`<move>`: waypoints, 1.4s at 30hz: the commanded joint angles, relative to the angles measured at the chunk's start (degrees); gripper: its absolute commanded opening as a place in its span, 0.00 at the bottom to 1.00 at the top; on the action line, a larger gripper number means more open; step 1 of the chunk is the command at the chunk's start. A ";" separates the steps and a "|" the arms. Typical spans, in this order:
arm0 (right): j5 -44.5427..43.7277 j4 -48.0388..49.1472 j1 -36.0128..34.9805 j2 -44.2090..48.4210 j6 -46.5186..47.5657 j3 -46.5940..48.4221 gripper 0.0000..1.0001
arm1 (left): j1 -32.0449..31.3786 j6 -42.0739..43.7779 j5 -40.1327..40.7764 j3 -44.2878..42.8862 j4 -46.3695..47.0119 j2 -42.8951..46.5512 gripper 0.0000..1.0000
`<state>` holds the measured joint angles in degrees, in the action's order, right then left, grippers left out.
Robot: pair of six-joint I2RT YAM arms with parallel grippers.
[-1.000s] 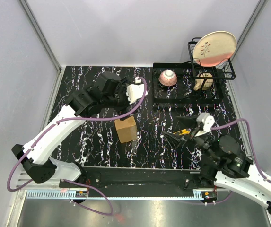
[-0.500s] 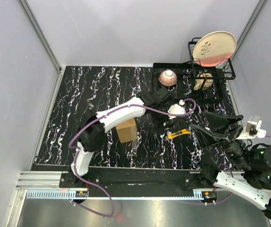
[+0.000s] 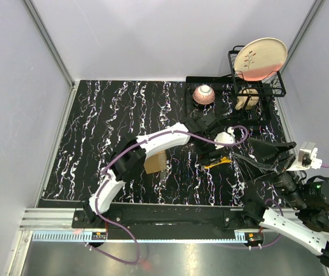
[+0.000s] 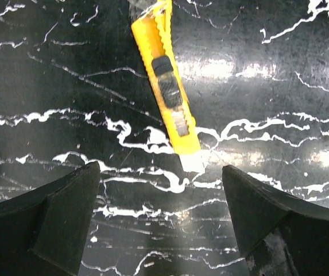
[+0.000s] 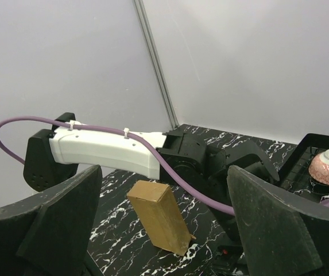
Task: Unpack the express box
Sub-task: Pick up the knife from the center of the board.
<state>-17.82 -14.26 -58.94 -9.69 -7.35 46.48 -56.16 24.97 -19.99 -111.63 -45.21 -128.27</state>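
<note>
Hovering low over the yellow utility knife [image 4: 167,95], the left gripper [image 4: 159,172] holds its jaws spread wide and grips nothing. The knife lies flat on the black marbled table [image 3: 95,132], just ahead of the fingertips. Its blade end points back toward the gap between them, and its other end runs out at the top edge of the wrist view. Bare tabletop lies on both sides of the knife under this hand.

The express box [image 3: 154,163] rests on the table well behind the left gripper, back along its own forearm, which crosses over the box's far edge in the top view. Beyond the box the table runs bare out to its left edge.

Just past the left gripper, on its far side, sits the near rim of a black tray [image 3: 227,121] carrying a pink bowl [image 3: 204,94]. A wire rack [image 3: 256,86] with an upright plate [image 3: 260,57] stands further off.

The right gripper [image 3: 259,154] hangs raised close beside the left gripper, near the table's right edge, jaws wide apart and empty. In its wrist view the box lies low ahead, between the fingers, apart from them.
</note>
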 commanded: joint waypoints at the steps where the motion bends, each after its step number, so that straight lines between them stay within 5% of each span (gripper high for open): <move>1: -1.34 -0.06 -0.30 1.34 -0.03 0.54 0.94 | -1.49 -1.94 -1.72 -4.20 3.02 -3.48 0.90; 13: -1.07 -1.38 -0.30 0.99 -0.20 2.04 0.91 | -2.11 -3.61 -2.25 -5.08 3.29 -8.49 0.73; 21: -0.54 -1.29 -0.30 -0.68 -0.29 3.35 0.90 | -2.46 -3.09 -0.14 -4.03 3.81 -9.72 0.38; 27: -0.72 -1.38 -0.39 -1.29 0.15 4.15 0.89 | -5.01 -1.51 6.17 1.76 7.59 -7.61 0.28; 31: -1.07 -1.38 -0.30 -1.73 0.41 4.32 0.89 | -6.06 -1.07 8.47 2.74 7.95 -7.52 0.00; 42: -2.04 -3.58 -0.30 -2.70 0.58 8.01 0.86 | -5.89 -1.24 6.89 3.53 4.97 -0.41 0.00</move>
<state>-18.61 -17.34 -58.94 -11.49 -7.55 50.92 -62.04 23.73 -13.47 -108.84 -36.16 -132.70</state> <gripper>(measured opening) 0.860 0.025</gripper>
